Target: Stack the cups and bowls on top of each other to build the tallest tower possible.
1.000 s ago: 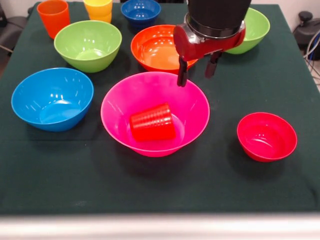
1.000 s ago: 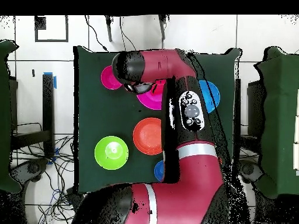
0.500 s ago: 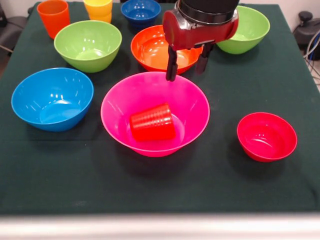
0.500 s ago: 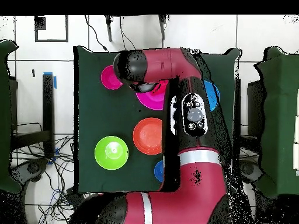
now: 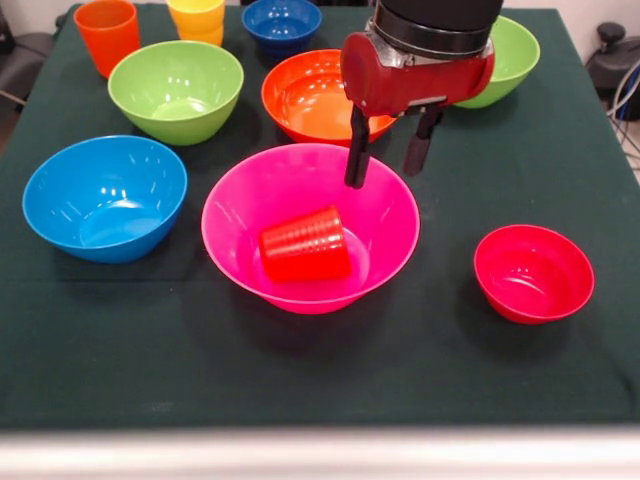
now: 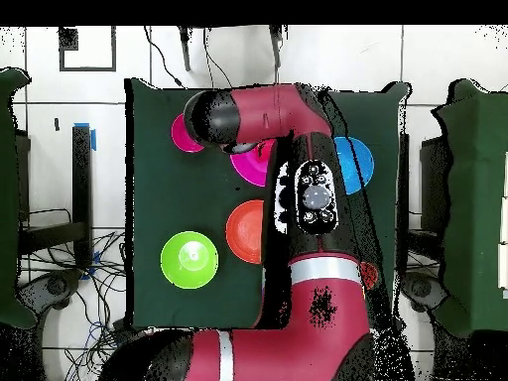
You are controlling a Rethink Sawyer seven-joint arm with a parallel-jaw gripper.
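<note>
Now we see the red and black end effector [image 5: 385, 160] hanging above the far rim of the large glossy pink plastic bowl [image 5: 375, 205], at about 1 o'clock of that bowl in the front view. Its two dark fingers [image 5: 356, 158] are spread apart and nothing is between them; the left one in the picture overlaps the bowl's inner wall, the other one stands over the dark green tabletop [image 5: 320, 370] just outside the rim.

Inside the pink bowl a red ribbed plastic cup [image 5: 305, 244] lies on its side, near the bottom, with the open end toward 3 o'clock.

Around the pink bowl, in the front view, we find:
- a light blue plastic bowl [image 5: 105, 197] at 9 o'clock, near but apart;
- a small red plastic bowl [image 5: 533, 272] at 4 o'clock, apart;
- an orange plastic bowl [image 5: 305, 97] at 12 o'clock, partly behind the end effector;
- a lime green plastic bowl [image 5: 176, 90] at 11 o'clock;
- a second lime green bowl [image 5: 512, 55] at 1 o'clock, partly hidden by the arm;
- a small dark blue bowl [image 5: 281, 22], an orange plastic cup [image 5: 106, 34] and a yellow plastic cup [image 5: 197, 20] along the far edge.

All the bowls stand upright and separate. In the overhead view the arm covers most of the pink bowl.
</note>
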